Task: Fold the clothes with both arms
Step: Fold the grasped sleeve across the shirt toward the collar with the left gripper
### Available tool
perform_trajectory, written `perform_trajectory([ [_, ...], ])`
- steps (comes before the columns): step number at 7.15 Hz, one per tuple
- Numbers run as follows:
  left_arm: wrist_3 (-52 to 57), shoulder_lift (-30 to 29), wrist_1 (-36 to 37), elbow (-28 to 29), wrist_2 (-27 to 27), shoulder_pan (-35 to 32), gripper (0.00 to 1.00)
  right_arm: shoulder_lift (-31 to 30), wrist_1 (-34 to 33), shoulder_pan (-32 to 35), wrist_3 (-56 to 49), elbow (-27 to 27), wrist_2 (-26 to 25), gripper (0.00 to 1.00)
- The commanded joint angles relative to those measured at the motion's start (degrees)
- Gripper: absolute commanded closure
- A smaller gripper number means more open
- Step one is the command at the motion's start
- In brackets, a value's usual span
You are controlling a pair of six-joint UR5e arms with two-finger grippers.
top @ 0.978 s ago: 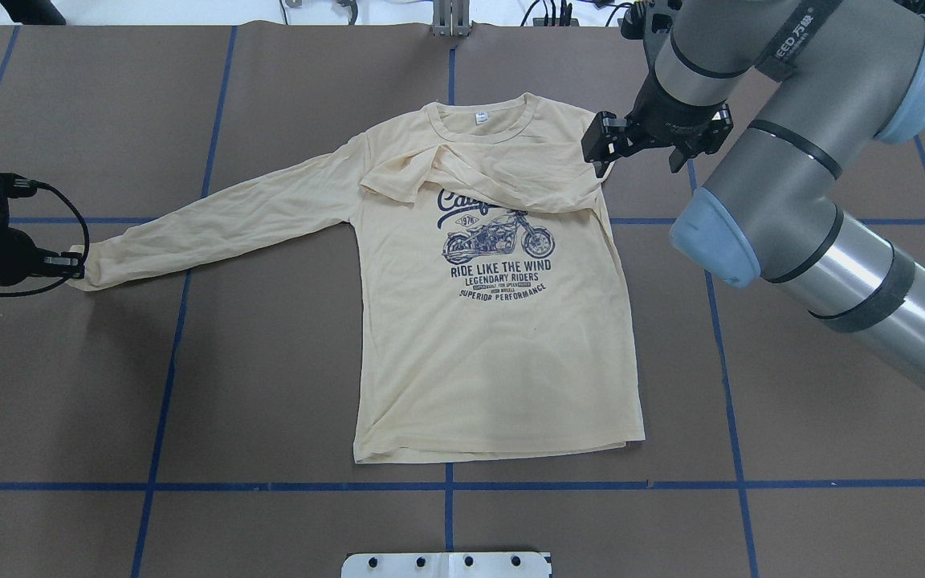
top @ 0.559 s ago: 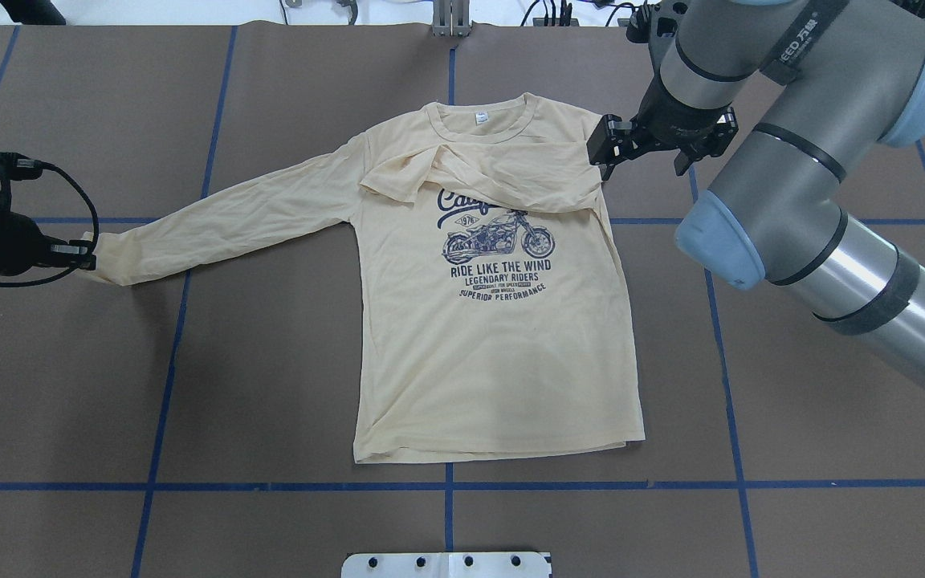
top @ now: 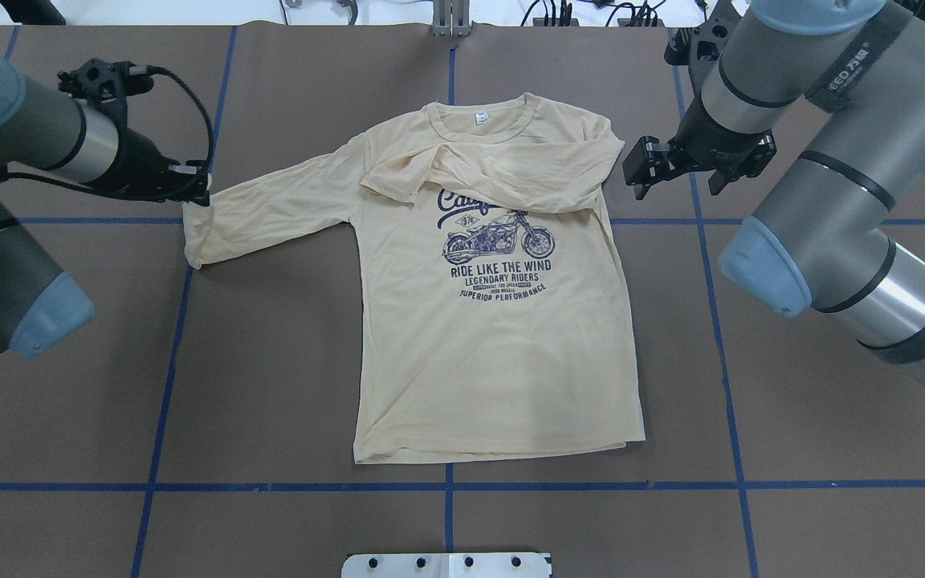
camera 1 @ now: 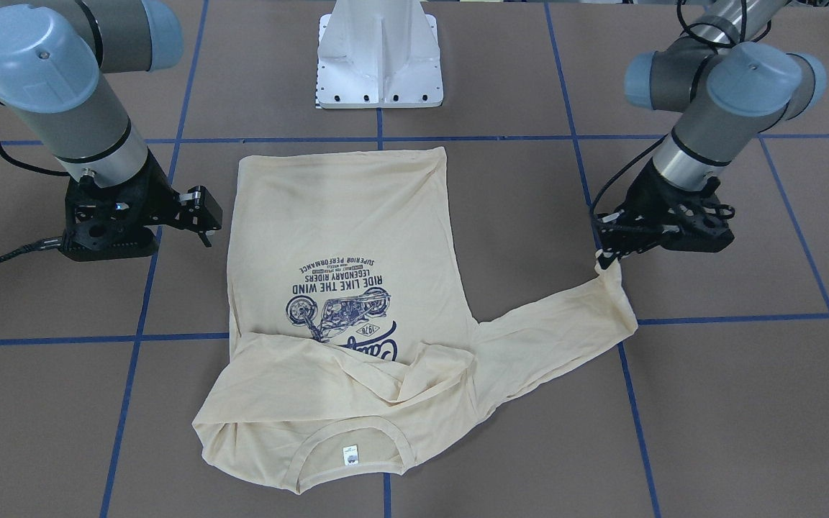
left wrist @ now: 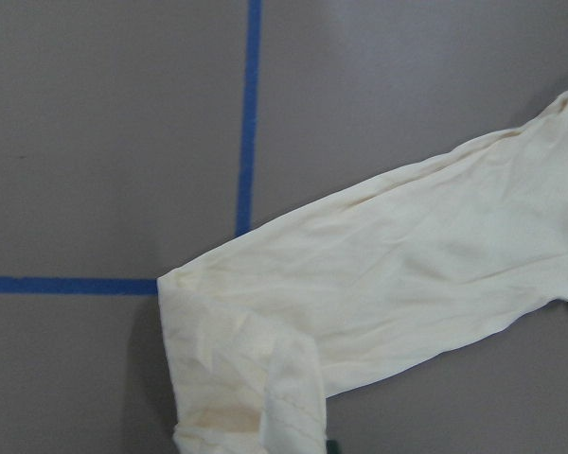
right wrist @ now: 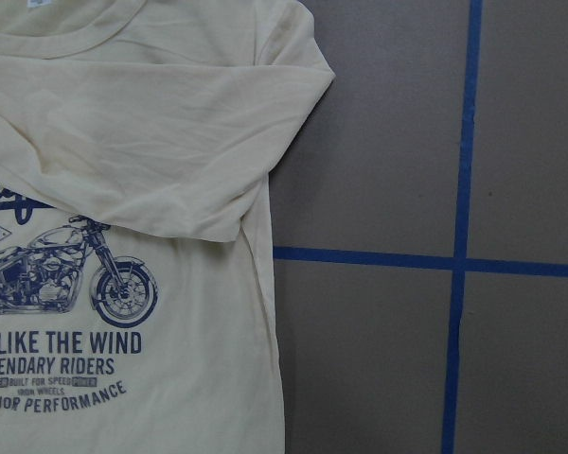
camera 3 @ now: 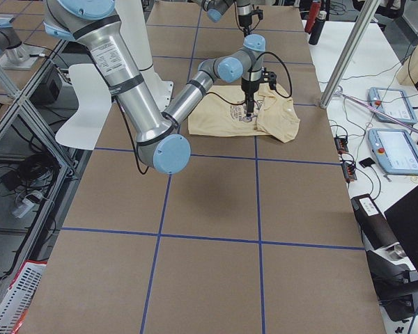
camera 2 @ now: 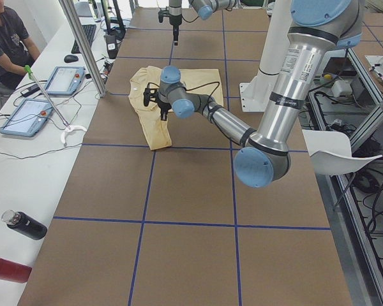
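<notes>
Shirt (top: 495,353): flat on desk (top: 270,385), print up, one sleeve folded across chest.
Other sleeve (top: 278,201): cuff pinched in left hand (top: 197,191).
Right hand (top: 675,172): open, empty, beside the shoulder.
Handling, probably: carry cuff low across chest, laying it smooth.

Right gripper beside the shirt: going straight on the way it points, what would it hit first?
Probably the brown table, just beside the edge of the shirt: the right gripper points downward, though depth is hard to judge.
</notes>
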Motion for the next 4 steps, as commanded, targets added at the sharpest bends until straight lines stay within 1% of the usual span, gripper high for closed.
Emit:
perform_trajectory([
  [1,-4.2,-11.3,0.8,3.2,-5.6,-3.6,1.0,-5.0,-0.2,0.2,-0.1,3.0,0.0,0.0],
  [2,-5.7,-14.3,0.8,3.7,-7.8,-4.9,1.0,-5.4,-0.2,0.5,-0.1,3.0,0.0,0.0],
  [3,-8.1,-18.9,0.7,5.7,-8.7,-4.9,1.0,-5.3,-0.3,0.5,-0.1,2.9,0.0,0.0],
  [4,-11.6,-26.5,0.7,11.1,-11.2,-4.8,1.0,-5.3,-0.3,0.5,0.3,2.8,-0.1,0.0],
])
